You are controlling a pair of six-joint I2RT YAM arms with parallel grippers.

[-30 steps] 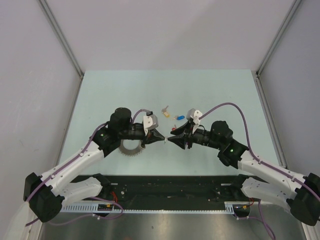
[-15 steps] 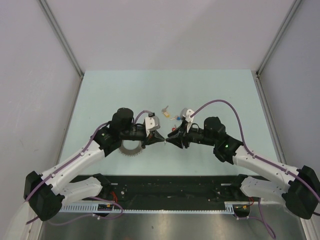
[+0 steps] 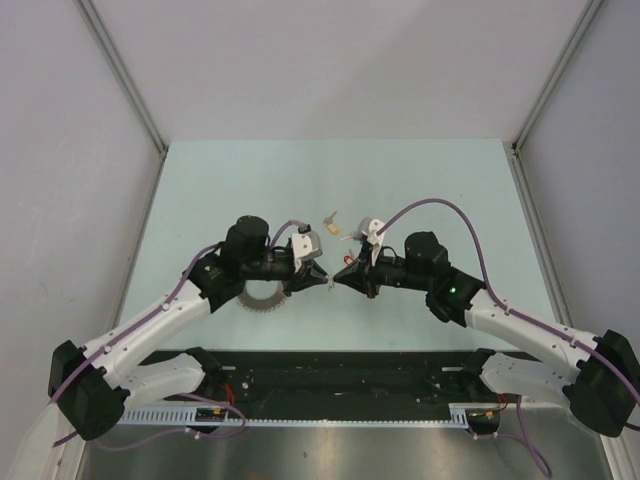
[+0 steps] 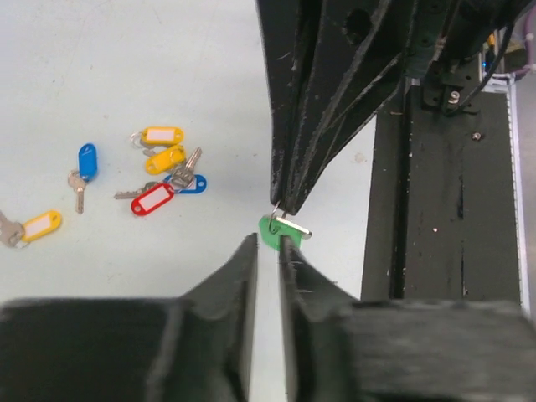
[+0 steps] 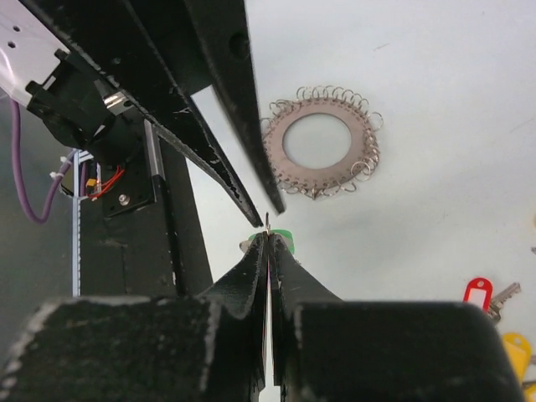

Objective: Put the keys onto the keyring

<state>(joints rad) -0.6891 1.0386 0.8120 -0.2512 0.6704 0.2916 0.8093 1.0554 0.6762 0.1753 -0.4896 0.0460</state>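
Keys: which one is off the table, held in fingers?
The green key, pinched in the right gripper's shut fingers. The red key, blue keys and yellow keys lie loose on the table.

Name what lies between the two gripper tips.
A green-tagged key: the right gripper is shut on its metal end, its green tag at the left gripper's slightly parted tips. The left wrist view shows it.

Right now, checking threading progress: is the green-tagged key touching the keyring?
Apart. Right wrist view: the keyring lies on the table, a bare strip separating it from the green-tagged key pinched in the right claw.
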